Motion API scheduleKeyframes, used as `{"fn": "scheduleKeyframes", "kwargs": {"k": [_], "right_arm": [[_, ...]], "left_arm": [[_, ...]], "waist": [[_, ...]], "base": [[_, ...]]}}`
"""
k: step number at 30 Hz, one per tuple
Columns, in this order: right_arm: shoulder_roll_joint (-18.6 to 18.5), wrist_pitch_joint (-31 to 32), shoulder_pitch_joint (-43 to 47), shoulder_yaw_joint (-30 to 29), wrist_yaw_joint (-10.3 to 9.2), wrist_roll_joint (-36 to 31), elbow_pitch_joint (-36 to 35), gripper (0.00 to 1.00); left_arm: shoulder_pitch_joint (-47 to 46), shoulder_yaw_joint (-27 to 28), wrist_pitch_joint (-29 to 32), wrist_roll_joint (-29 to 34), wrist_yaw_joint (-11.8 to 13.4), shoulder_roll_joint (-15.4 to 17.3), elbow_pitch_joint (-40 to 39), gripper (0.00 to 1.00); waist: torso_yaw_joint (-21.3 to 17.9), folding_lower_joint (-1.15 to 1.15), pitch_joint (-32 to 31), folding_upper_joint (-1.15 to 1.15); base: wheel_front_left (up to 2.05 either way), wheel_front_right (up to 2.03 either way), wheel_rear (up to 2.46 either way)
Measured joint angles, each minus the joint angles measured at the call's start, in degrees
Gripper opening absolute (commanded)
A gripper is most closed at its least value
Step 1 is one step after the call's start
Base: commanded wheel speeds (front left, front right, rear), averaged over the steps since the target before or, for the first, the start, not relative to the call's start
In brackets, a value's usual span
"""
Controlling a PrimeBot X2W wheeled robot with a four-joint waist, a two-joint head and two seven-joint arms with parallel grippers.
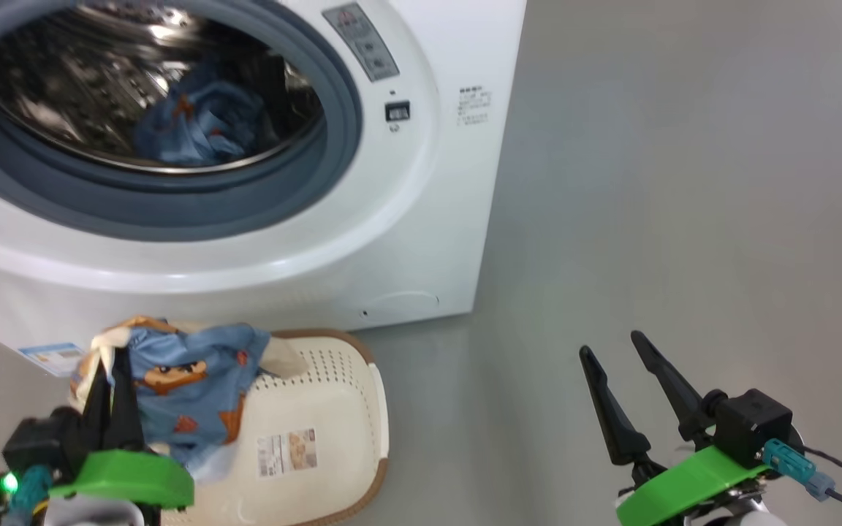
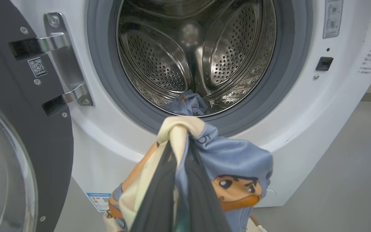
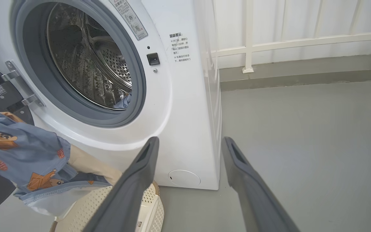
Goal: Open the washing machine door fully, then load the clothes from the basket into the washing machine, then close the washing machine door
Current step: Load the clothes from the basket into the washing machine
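1. Washing machine (image 1: 406, 219) is standing with its drum (image 2: 188, 48) mouth facing the robot. Loading step is looking to be in hand: one piece is lying inside and another is hanging in a grip.
2. Door (image 2: 27, 129) is hanging swung wide on its hinges (image 2: 60, 64) at the left of the opening, so the opening step is looking finished and closing is not yet done.
3. Basket (image 1: 340, 409) is sitting on the floor (image 1: 684, 219) just in front of the machine. Its bare bottom is showing a label sticker (image 1: 288, 453), and the part under the lifted cloth is being hidden.
4. Clothes: a blue piece (image 1: 198, 124) is lying at the drum bottom. A printed piece (image 1: 187, 387), blue and cream, is dangling over the basket's left end; cannot tell whether its hem is clearing the rim.
5. Left gripper (image 1: 114, 372) is holding that printed piece up below the drum mouth. Next move is probably calling for raising it over the rubber seal (image 1: 172, 212), pushing deep inside, then letting go with nothing trailing on the lip.
6. Right gripper (image 1: 611, 345) is hovering over bare floor, well apart from the basket and touching nothing.
7. Left fingers (image 2: 159, 193) are pressing together, pinching the bunched top of the cloth. Right fingers (image 3: 134, 180) are standing spread wide and empty.
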Motion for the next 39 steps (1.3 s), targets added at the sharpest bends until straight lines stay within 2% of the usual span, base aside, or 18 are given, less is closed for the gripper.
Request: {"fn": "scheduleKeyframes", "kwargs": {"k": [12, 18, 28, 39], "right_arm": [[0.05, 1.45, 4.27, -0.32, 0.00, 0.00, -2.52, 1.00], [0.10, 2.11, 6.61, -0.73, 0.00, 0.00, -3.39, 1.00], [0.15, 2.75, 7.99, -0.89, 0.00, -0.05, -4.89, 1.00], [0.19, 3.20, 9.07, -1.40, 0.00, -1.44, -5.42, 1.00]], "left_arm": [[9.57, -0.81, 3.74, 2.12, 3.59, 3.21, -12.40, 0.00], [13.74, -1.22, 5.42, 2.48, 5.60, 3.74, -16.60, 0.00], [16.60, -1.62, 6.72, 2.47, 6.97, 3.86, -18.64, 0.00], [17.64, -1.77, 7.21, 2.25, 7.02, 3.90, -18.67, 0.00]], "waist": [[1.88, 0.00, -5.67, 0.00], [2.37, 0.00, -8.24, 0.00], [2.20, 0.00, -10.62, 0.00], [1.10, 0.00, -11.05, 0.00]], "base": [[0.00, 0.00, 0.00], [0.00, 0.00, 0.00], [0.00, 0.00, 0.00], [0.00, 0.00, 0.00]]}}
